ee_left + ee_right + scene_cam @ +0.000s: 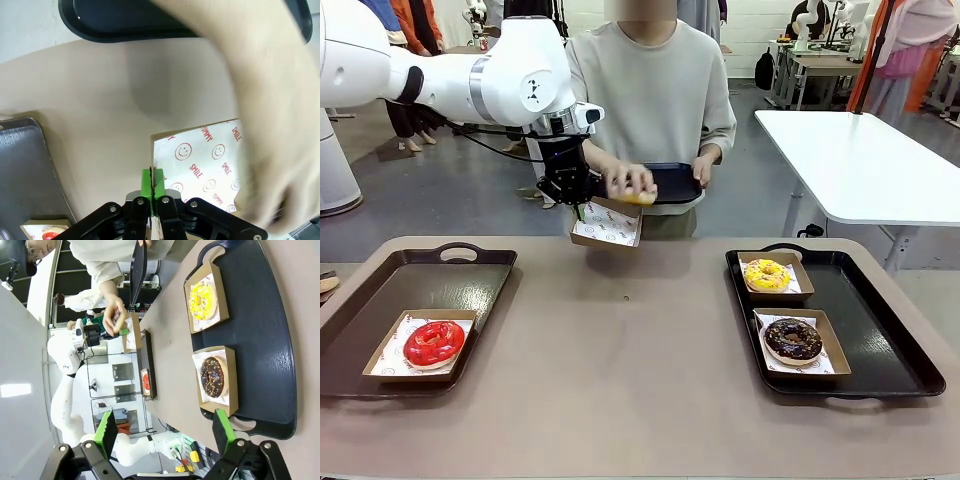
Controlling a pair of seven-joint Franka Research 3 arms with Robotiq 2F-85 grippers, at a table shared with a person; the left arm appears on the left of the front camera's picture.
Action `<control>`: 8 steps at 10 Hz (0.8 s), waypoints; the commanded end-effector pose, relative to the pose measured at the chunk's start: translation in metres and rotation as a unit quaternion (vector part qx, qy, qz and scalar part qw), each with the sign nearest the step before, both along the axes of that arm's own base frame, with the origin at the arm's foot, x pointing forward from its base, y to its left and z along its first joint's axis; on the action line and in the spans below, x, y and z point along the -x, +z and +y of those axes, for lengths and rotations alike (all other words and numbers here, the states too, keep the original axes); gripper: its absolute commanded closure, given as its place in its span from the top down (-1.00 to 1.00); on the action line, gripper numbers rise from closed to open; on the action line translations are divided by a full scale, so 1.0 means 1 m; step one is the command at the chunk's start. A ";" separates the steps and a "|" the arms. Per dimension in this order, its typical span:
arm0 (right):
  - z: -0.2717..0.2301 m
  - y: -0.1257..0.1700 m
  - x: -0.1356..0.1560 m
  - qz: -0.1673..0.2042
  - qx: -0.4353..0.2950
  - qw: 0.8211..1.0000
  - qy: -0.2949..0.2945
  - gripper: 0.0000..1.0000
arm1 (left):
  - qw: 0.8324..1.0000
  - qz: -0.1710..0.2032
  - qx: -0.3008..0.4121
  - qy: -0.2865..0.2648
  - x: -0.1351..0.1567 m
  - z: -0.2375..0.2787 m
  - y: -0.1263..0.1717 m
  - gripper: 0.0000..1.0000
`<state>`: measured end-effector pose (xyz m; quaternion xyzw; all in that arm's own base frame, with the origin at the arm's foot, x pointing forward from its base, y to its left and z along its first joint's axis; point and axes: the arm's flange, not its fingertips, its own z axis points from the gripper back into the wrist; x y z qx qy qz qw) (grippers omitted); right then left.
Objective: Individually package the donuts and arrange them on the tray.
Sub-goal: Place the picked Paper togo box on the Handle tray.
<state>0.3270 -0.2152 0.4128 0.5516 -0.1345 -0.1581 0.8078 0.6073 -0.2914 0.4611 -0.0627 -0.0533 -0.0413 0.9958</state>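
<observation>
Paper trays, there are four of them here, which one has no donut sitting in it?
The paper tray held up off the table by the left gripper, shut on its edge. Its printed liner is bare; the others hold the red donut, yellow donut and chocolate donut.

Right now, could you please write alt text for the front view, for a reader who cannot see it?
The left gripper holds an open paper box above the table while a person's hand lowers a donut into it. Trays at both sides hold boxed donuts.
</observation>
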 end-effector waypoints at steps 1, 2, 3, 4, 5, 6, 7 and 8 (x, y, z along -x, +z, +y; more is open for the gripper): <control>-0.001 0.002 0.001 -0.002 0.001 1.000 -0.001 1.00 | 1.000 0.001 -0.003 -0.001 0.005 0.003 0.001 -1.00; -0.001 0.002 0.001 -0.002 0.001 1.000 -0.001 1.00 | 1.000 0.001 -0.003 -0.001 0.005 0.003 0.001 -1.00; -0.001 0.002 0.001 -0.002 0.001 1.000 -0.001 1.00 | 1.000 0.001 -0.003 -0.001 0.005 0.003 0.001 -1.00; -0.001 0.002 0.001 -0.002 0.001 1.000 -0.001 1.00 | 1.000 0.001 -0.003 -0.001 0.005 0.003 0.001 -1.00; -0.001 0.002 0.001 -0.002 0.001 1.000 -0.001 1.00 | 1.000 0.001 -0.003 -0.001 0.005 0.003 0.001 -1.00; -0.001 0.002 0.001 -0.002 0.001 1.000 -0.001 1.00 | 1.000 0.001 -0.003 -0.001 0.005 0.003 0.001 -1.00; -0.001 0.002 0.001 -0.002 0.001 1.000 -0.001 1.00 | 1.000 0.001 -0.003 -0.001 0.005 0.003 0.001 -1.00; -0.001 0.002 0.001 -0.002 0.001 1.000 -0.001 1.00 | 1.000 0.001 -0.003 -0.001 0.005 0.003 0.001 -1.00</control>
